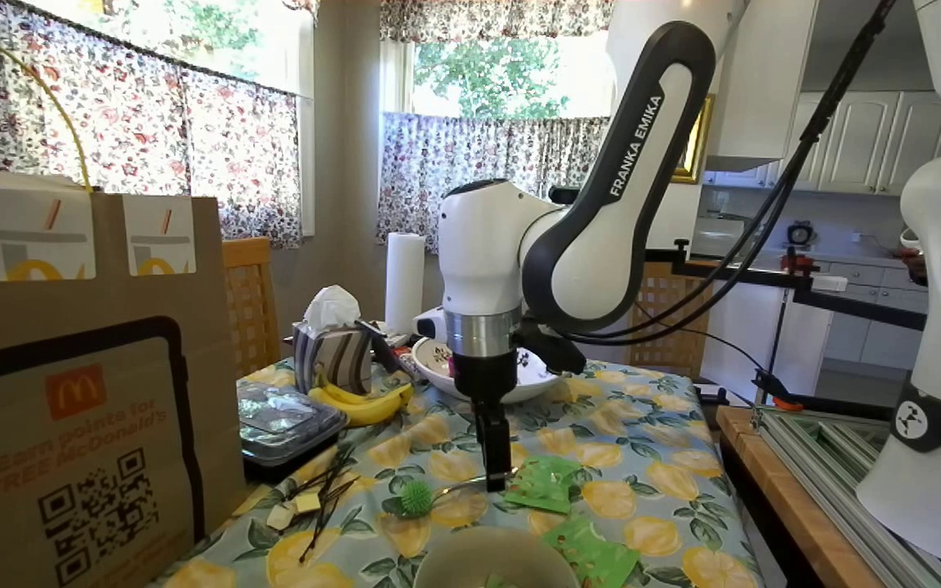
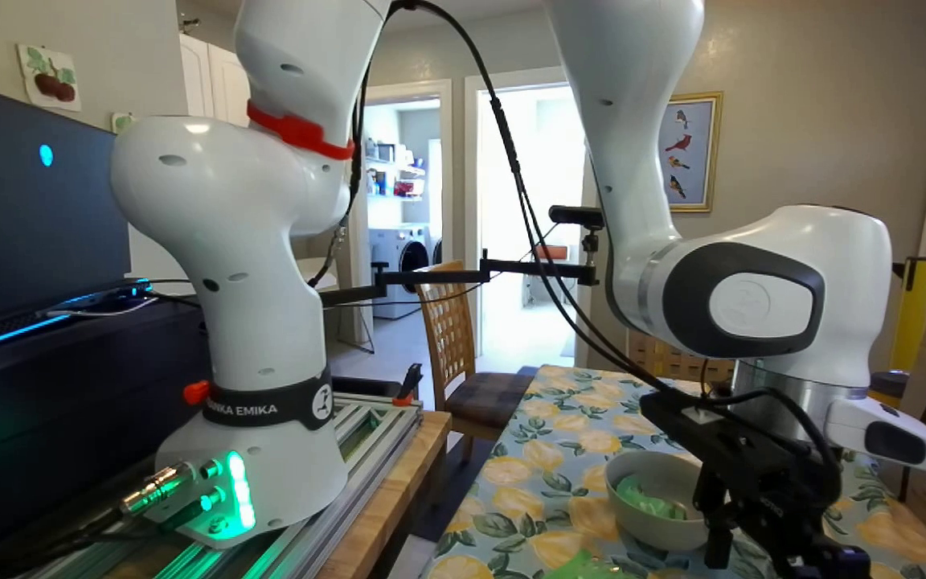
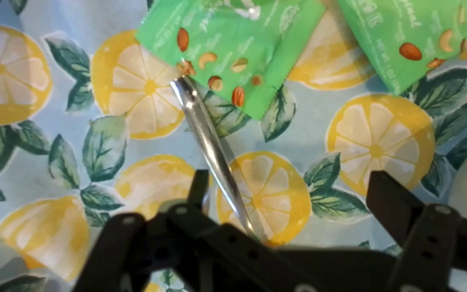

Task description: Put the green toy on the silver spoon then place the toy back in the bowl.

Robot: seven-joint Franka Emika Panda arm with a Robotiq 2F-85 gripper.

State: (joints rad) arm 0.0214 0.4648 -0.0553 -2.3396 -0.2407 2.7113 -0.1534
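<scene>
You're likely at the return step: lower centre, the green toy point(image 1: 416, 498) seems on the silver spoon point(image 3: 214, 154); next, bring your spread, empty end effector point(image 3: 289, 182) over the toy.

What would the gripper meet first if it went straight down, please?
Likely the lemon-print tablecloth, though the open gripper appears to straddle the silver spoon's handle and might touch that first; depth is unclear.
</scene>
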